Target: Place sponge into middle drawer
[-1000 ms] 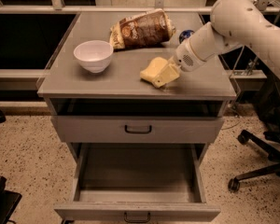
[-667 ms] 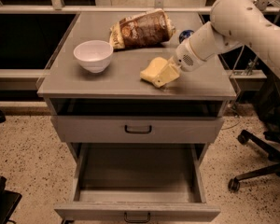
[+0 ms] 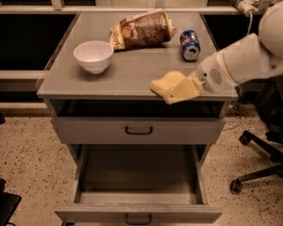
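Note:
The pale yellow sponge (image 3: 167, 84) is at the front right edge of the grey cabinet top (image 3: 132, 74), partly overhanging it. My gripper (image 3: 191, 84) comes in from the right on the white arm and is shut on the sponge's right side. Below, the middle drawer (image 3: 138, 214) is pulled wide open, and its grey inside (image 3: 139, 173) holds nothing. The sponge is above and a little right of the drawer's middle. The drawer above it (image 3: 138, 130) is closed.
A white bowl (image 3: 93, 55) stands at the left of the top. A brown bread bag (image 3: 141, 29) lies at the back, with a blue can (image 3: 190, 44) to its right. An office chair base (image 3: 259, 168) stands on the floor at the right.
My gripper has carried the sponge from the middle right of the top toward the front edge and a little right. The blue can now shows fully.

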### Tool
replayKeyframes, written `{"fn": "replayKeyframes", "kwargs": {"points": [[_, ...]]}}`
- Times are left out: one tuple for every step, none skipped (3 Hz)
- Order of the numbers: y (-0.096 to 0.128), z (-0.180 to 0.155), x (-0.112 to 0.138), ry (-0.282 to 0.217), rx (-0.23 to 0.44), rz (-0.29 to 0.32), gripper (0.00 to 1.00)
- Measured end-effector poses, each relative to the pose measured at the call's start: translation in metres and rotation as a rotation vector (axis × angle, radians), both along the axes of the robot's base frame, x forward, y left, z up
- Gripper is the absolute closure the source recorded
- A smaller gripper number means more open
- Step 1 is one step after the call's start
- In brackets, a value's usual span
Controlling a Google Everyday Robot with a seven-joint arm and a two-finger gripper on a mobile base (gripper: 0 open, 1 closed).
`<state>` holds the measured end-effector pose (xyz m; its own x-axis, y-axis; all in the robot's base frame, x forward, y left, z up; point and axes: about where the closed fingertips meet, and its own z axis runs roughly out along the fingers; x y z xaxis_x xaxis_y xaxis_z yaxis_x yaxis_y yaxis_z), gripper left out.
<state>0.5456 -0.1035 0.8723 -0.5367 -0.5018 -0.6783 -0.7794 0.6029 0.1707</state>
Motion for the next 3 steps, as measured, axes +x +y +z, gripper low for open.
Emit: {"fn": "replayKeyframes", "kwargs": {"points": [[-0.006,0.000,-0.070,0.072,0.073,-0.102,1.00],[-0.016,-0.014,-0.094,0.117,0.088,-0.141,1.00],[-0.015,-0.014,-0.094,0.116,0.086,-0.140,1.00]]}}
